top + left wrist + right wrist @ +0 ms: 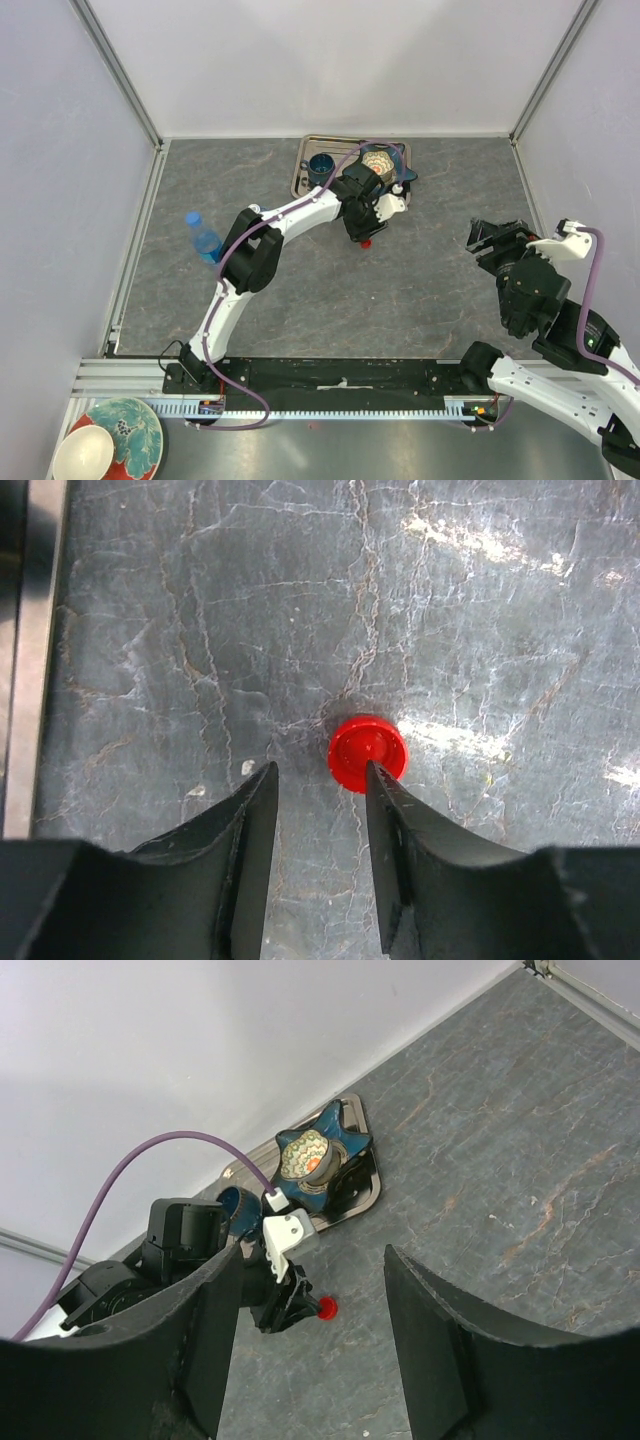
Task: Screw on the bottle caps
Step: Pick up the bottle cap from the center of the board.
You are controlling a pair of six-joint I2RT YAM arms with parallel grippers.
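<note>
Left wrist: red cap (pixel 367 752) beside left gripper (pixel 320 769).

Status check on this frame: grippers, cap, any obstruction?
Left gripper open, low over red cap; cap beside one fingertip, not gripped. Right gripper open, empty. Bottle stands off left. Nothing blocking.

Left arm reaches to the tray's (pixel 297 184) near side, left claw (pixel 362 236) over a red cap (pixel 367 243) on the counter (pixel 420 300). Bottle (pixel 204 240) stands upright well left of the tray. Right claw (pixel 487 240) is well right of it.
</note>
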